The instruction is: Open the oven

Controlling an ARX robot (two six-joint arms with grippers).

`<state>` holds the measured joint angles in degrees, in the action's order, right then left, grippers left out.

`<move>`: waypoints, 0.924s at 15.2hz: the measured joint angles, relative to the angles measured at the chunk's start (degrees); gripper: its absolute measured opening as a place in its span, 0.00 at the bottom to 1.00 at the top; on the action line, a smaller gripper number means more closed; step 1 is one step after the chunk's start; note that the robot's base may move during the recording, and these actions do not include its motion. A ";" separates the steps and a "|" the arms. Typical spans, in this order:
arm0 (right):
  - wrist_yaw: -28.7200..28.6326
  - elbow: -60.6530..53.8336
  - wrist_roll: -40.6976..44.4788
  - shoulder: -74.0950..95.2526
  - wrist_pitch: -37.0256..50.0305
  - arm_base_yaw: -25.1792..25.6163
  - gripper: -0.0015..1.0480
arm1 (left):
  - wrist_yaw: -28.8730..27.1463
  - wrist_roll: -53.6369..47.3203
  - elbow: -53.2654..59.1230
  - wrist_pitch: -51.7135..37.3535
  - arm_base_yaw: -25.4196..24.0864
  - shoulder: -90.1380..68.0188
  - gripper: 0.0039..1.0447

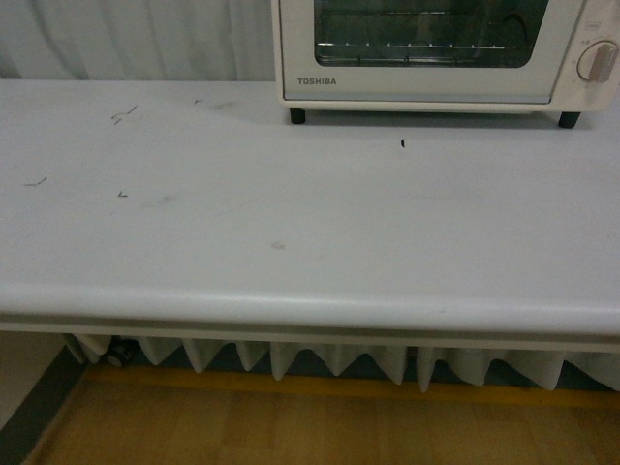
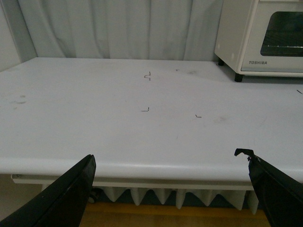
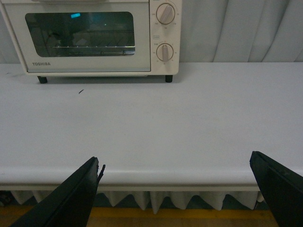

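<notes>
Standing shut on the desk (image 1: 291,223) at the front view's upper right, the rigid oven (image 1: 426,48) is judged best taken at its door top, while the left gripper (image 2: 166,156) and right gripper (image 3: 175,158) are spread.

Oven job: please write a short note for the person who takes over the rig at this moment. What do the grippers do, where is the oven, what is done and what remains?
The oven stands at the back right of the table, its door shut.
The left gripper is open and empty, at the table's near edge, far from the oven.
The right gripper is open and empty, also at the near edge, facing the oven's front.
Done: nothing yet.
Left: reach the handle, which is not clearly in view, grasp it and pull the door open. The right arm seems better placed.
</notes>
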<state>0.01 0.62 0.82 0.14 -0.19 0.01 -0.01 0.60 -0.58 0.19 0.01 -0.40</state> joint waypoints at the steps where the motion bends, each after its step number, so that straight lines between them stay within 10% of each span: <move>1: 0.00 0.00 0.00 0.00 0.00 0.00 0.94 | 0.00 0.00 0.00 0.00 0.00 0.00 0.94; 14: 0.02 0.00 0.00 0.00 0.00 0.00 0.94 | 0.00 0.00 0.00 0.00 0.00 0.00 0.94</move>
<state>0.03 0.62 0.82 0.14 -0.19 0.01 -0.01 0.60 -0.58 0.19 0.01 -0.40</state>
